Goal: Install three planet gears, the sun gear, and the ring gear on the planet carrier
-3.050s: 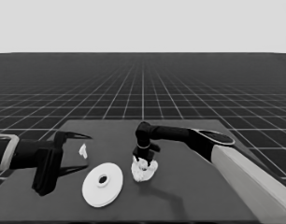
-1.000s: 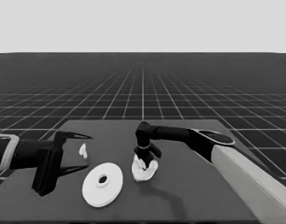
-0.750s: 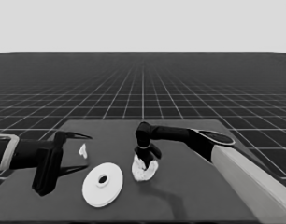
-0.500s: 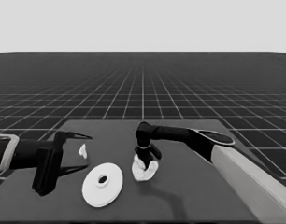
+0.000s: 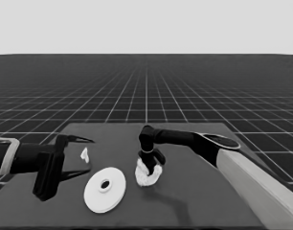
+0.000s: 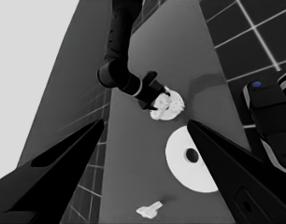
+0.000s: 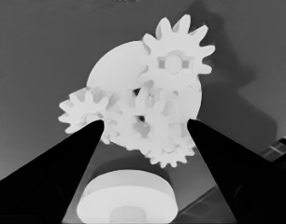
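Your right pincer (image 5: 151, 165) is hovering, fingers spread and grasping nothing, over the gears (image 7: 152, 121) sitting on the smaller disc (image 7: 119, 70) mid-bench (image 5: 204, 201). Likely next: lowering onto the gears. Your left pincer (image 5: 72, 155) is waiting, released.

A dark table (image 5: 208, 201) stands on a floor (image 5: 146, 91) ruled with a pale grid that runs back to the horizon. 1 thin white piece (image 5: 84, 154) lies on the table toward its left end, apart from the other white parts. In the left wrist view, dark machinery (image 6: 269, 116) with small blue lights shows past the table's edge.
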Tool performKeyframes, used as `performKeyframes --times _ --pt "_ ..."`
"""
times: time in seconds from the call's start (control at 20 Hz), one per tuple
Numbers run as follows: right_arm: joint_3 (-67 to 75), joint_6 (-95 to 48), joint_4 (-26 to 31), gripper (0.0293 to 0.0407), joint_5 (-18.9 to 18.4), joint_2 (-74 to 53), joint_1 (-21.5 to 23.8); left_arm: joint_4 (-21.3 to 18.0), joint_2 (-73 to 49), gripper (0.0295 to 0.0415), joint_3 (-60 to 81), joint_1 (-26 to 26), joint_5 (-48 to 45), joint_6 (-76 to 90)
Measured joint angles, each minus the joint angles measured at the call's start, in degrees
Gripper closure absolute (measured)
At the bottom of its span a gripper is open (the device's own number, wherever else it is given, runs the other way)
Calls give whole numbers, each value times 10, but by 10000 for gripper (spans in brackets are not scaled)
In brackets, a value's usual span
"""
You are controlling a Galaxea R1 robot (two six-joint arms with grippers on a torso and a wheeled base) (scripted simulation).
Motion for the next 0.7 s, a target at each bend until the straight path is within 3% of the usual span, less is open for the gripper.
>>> performKeyframes --times 0.2,0.25,0.3,0.4,0.7 --pt "0 0 0 315 0 0 0 0 0 326 0 0 0 0" --pt "22 -225 24 307 -15 -5 28 0 0 326 0 0 0 0" --pt "33 -367 40 309 -22 -7 49 0 0 326 0 0 0 0" --pt "40 -501 56 314 -23 -9 69 0 0 326 0 0 0 0" --pt "42 -571 65 315 -23 -10 78 0 0 326 0 0 0 0"
